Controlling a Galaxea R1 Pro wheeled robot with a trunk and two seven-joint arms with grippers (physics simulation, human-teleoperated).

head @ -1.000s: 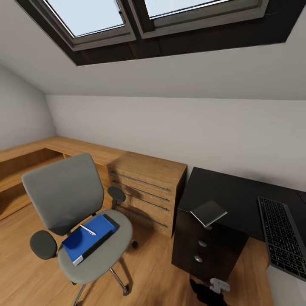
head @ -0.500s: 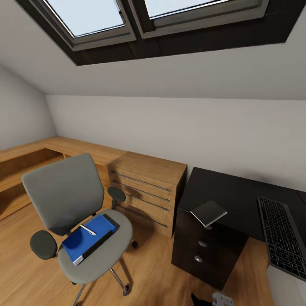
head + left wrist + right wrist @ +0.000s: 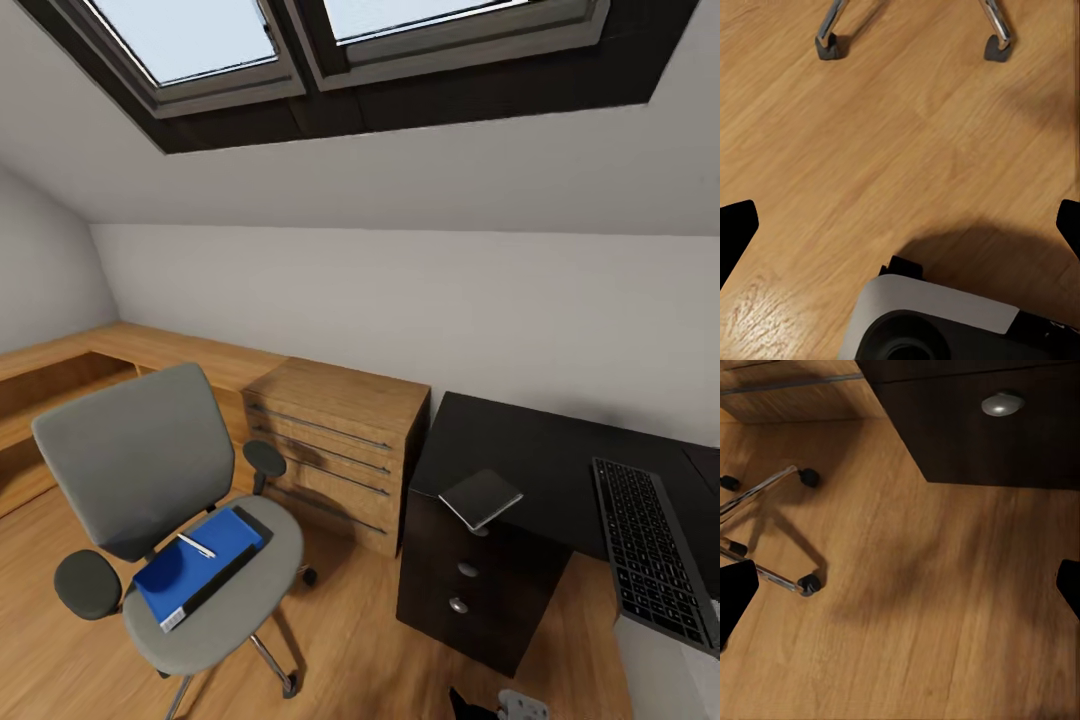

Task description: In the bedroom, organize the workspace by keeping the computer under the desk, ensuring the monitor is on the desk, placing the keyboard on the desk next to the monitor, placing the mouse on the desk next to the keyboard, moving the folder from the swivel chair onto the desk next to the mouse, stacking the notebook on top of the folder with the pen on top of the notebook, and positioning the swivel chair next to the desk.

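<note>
Since the whole head view has slid slightly between pictures, the camera moved, not the furniture: the blue folder point(image 3: 195, 578) still lies on the swivel chair point(image 3: 165, 520) seat, well apart from the desk point(image 3: 560, 465), untouched, both grippers spread wide over bare floor.

The left claw point(image 3: 900, 225) points straight down at the wooden floor point(image 3: 907, 127), its two dark fingertips point(image 3: 736, 225) showing at opposite edges of the left wrist view, spread wide with nothing between them. The robot's grey and black base point(image 3: 945, 319) sits under that claw. The right claw point(image 3: 900, 589) also faces the floor, fingertips point(image 3: 735, 592) far apart and empty. In the head view, a grey and black part of the right arm point(image 3: 515, 705) shows at the bottom, well above the floor.
</note>
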